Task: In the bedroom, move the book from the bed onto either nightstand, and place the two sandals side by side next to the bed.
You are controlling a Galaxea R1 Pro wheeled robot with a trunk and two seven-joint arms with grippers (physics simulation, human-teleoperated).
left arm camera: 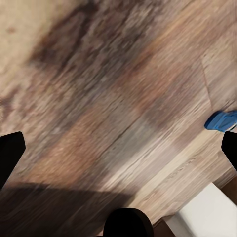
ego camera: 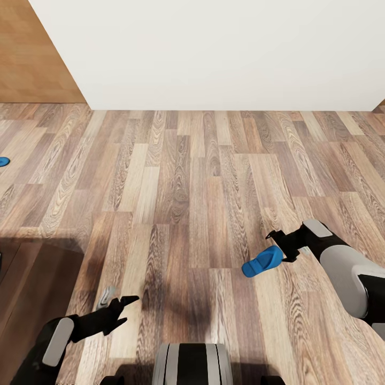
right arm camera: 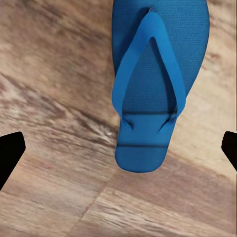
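Right end effector: fingers apart, you held no load | sandal lay flat on floor, between fingertips | judged light, flexible; grip sole edges | left end effector: apart, empty.

2 blue sandals, 2 tools, 1 wood-plank floor.

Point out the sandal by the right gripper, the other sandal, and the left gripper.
near sandal (right arm camera: 153,89): right wrist view, on its sole under the straps.
far sandal (ego camera: 3,161): head view, its visible edge.
left gripper (ego camera: 118,305): head view, midway between its fingers.
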